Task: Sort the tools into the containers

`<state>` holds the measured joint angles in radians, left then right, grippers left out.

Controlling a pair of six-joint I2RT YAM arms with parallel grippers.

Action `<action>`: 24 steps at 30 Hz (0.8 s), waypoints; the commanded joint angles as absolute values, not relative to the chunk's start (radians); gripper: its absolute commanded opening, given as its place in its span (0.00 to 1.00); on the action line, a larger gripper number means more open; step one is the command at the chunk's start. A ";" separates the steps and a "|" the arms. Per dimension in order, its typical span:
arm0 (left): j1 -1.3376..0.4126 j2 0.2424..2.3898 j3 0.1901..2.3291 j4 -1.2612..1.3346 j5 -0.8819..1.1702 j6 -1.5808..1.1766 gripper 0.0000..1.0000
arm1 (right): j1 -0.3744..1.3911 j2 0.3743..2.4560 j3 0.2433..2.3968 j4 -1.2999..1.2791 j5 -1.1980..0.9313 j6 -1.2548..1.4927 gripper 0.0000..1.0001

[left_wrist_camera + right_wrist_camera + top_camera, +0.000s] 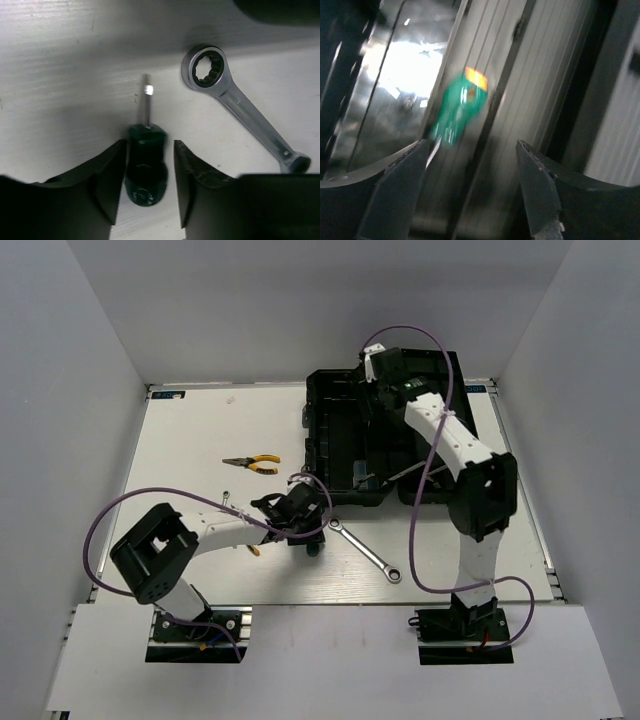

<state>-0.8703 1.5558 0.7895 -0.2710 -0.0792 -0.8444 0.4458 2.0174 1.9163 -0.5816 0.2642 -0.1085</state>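
Stubby green screwdriver (145, 167), rounded glossy handle, between part-open left pincer (149, 147); right pincer (472, 146) wide, empty.

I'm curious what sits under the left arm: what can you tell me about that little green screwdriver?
The screwdriver is stubby: a dark green, plastic-looking handle and a short silver metal shaft. It lies flat on the white table, shaft pointing away from the left tool, which is open astride the handle, not clamping it.
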 commanded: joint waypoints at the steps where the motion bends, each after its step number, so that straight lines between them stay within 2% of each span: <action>1: -0.900 1.594 0.801 -0.316 -0.106 -0.851 0.51 | 0.431 1.832 1.824 -0.569 0.183 -0.060 0.77; 6: -0.922 1.594 0.810 -0.393 -0.149 -0.842 0.35 | 0.400 1.568 1.579 -0.531 0.060 -0.040 0.77; 9: -0.945 1.594 0.810 -0.437 -0.172 -0.822 0.29 | 0.385 1.466 1.476 -0.522 0.016 -0.031 0.77; 11: -0.956 1.594 0.819 -0.460 -0.187 -0.810 0.21 | 0.377 1.434 1.433 -0.523 0.011 -0.031 0.77; 13: -0.980 1.594 0.830 -0.500 -0.196 -0.784 0.06 | 0.373 1.382 1.392 -0.526 -0.024 -0.028 0.77; 15: -0.991 1.594 0.844 -0.538 -0.218 -0.773 0.00 | 0.359 1.344 1.359 -0.535 -0.038 -0.029 0.77; 18: -1.014 1.547 0.893 -0.575 -0.227 -0.743 0.00 | 0.345 1.318 1.342 -0.563 -0.058 -0.040 0.78; 19: -1.014 1.527 0.937 -0.597 -0.227 -0.718 0.00 | 0.344 1.290 1.327 -0.575 -0.064 -0.041 0.83; 20: -1.028 1.507 0.963 -0.606 -0.227 -0.703 0.00 | 0.333 1.284 1.321 -0.584 -0.066 -0.047 0.83; 21: -1.038 1.487 0.991 -0.606 -0.227 -0.683 0.00 | 0.333 1.275 1.304 -0.589 -0.067 -0.058 0.81; 23: -1.039 1.441 1.077 -0.618 -0.227 -0.640 0.00 | 0.321 1.229 1.267 -0.594 -0.084 -0.078 0.68; 24: -1.039 1.430 1.128 -0.609 -0.227 -0.620 0.00 | 0.319 1.212 1.243 -0.592 -0.107 -0.099 0.58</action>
<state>-1.0294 1.5368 0.9897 -0.6037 -0.2001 -0.7029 0.3321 1.2850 1.2736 -0.5842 -0.0513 -0.0669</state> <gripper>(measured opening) 0.416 0.632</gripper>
